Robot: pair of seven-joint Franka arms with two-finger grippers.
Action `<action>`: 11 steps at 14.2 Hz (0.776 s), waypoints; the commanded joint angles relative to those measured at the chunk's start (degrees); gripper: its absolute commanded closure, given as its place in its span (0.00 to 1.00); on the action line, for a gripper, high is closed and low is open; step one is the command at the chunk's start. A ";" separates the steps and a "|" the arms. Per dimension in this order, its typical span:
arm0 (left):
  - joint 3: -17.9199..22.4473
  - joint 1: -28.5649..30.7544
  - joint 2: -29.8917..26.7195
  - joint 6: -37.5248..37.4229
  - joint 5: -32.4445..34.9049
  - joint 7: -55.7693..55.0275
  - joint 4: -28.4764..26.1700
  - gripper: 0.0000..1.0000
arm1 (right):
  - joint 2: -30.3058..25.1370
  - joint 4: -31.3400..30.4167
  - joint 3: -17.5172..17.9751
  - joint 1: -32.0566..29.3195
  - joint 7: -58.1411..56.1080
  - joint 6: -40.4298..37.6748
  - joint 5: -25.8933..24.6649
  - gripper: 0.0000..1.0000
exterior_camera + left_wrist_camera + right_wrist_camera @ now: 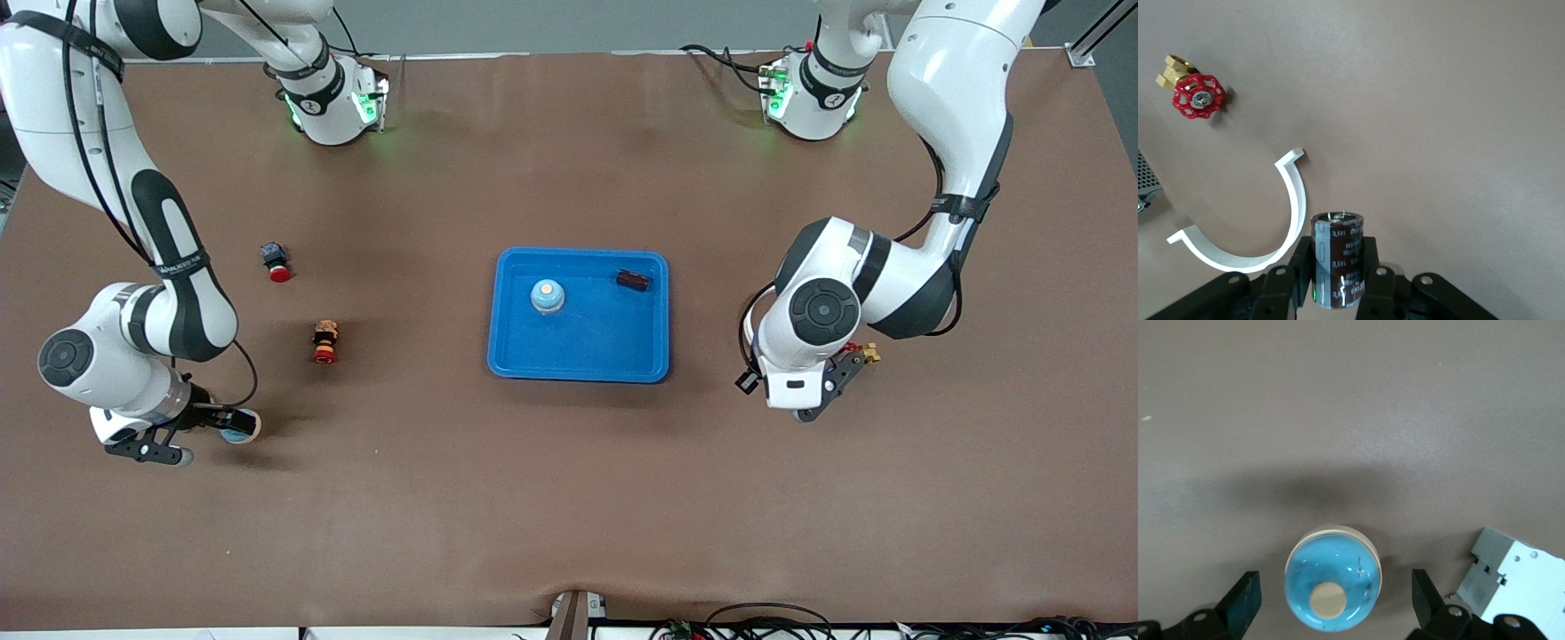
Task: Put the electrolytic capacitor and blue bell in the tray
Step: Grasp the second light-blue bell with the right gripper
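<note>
Left hand clamps a capacitor; only the right wrist view shows the spread right hand straddling a bell.

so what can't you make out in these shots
- front view: that arm's wrist hides the capacitor shut in the left claw.
- front view: dark part in the tray, too small to identify.
- left wrist view: grey box cut off by the edge.
- right wrist view: grey block beside the bell, which the open right claw straddles, cut off by the edge.
</note>
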 commanded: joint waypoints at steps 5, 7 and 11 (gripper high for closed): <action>0.06 0.93 -1.10 -4.14 2.59 1.24 0.52 1.00 | 0.86 0.15 0.80 -1.43 -0.67 1.15 -1.04 0.00; 0.06 1.37 -1.27 -5.01 2.95 1.59 0.52 1.00 | 0.86 0.15 0.89 -1.34 -0.67 1.06 -1.04 0.00; 0.06 1.73 -1.80 -5.37 2.95 1.59 0.52 1.00 | 0.86 0.24 0.89 -1.08 0.12 0.44 -0.87 0.98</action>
